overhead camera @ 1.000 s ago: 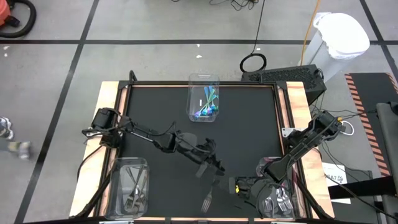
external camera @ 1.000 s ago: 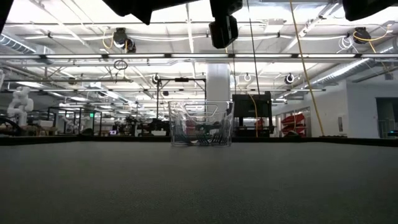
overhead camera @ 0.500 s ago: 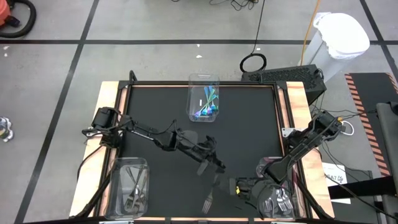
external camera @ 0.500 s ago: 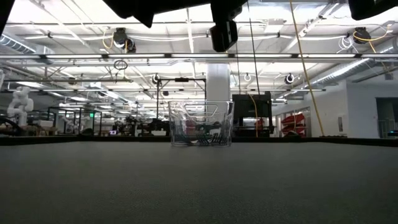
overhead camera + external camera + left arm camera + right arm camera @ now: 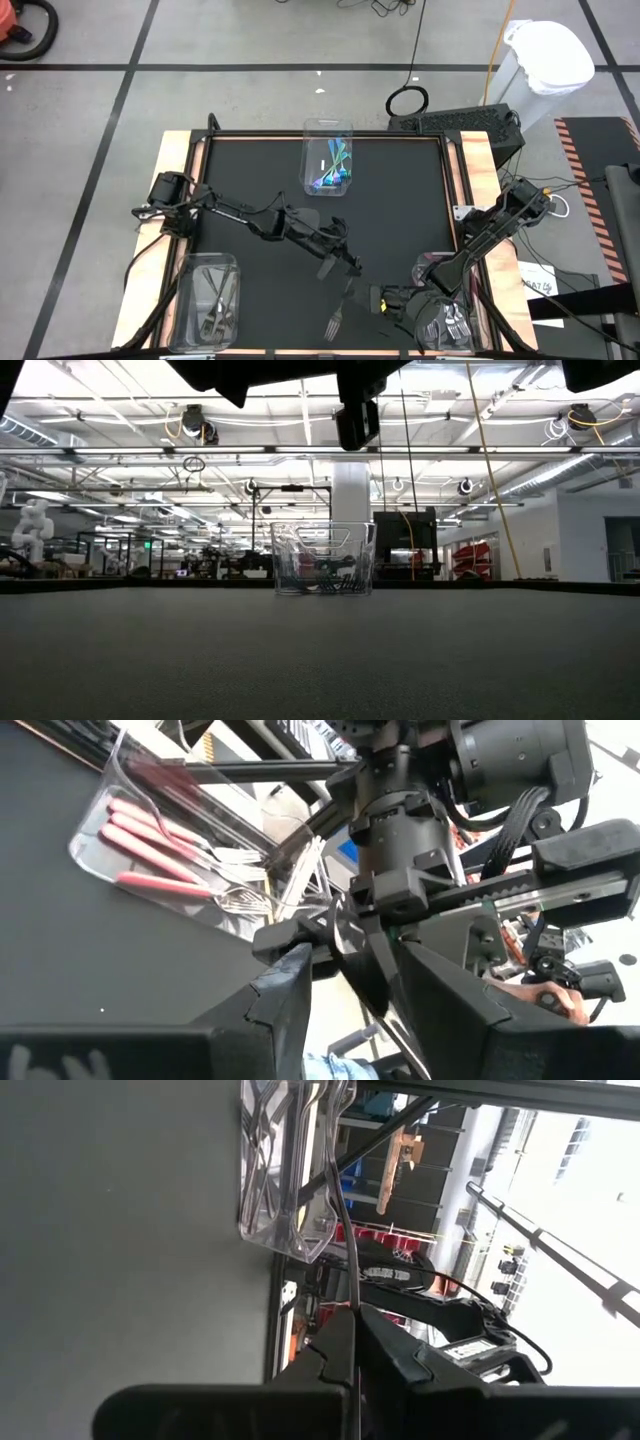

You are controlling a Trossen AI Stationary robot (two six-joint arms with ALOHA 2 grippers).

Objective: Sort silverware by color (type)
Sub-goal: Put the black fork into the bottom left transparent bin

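A thin dark grey fork (image 5: 334,322) hangs over the table's near middle, and my right gripper (image 5: 373,298) is shut on it. In the right wrist view the fork (image 5: 340,1210) runs straight out from between the fingers. My left gripper (image 5: 352,268) reaches in from the left and faces the right one, its fingers (image 5: 285,990) apart on either side of the fork. Teal-handled silverware lies in the far bin (image 5: 328,170), grey forks in the near left bin (image 5: 208,300), and pink-handled forks (image 5: 160,850) in the near right bin (image 5: 445,325). My right gripper pinches the fork's handle (image 5: 352,1305) between its two fingers, which lie across it and come level from the table's right. The fork sticks out from the fingers toward the table's near edge, clear of the table. My left gripper has the fork between its fingers; whether they touch it I cannot tell.
The three clear bins stand at the mat's far middle and at its near left and near right corners. The black mat (image 5: 250,170) has wooden strips along its left and right sides. In the low view only the far bin (image 5: 323,558) stands on the table.
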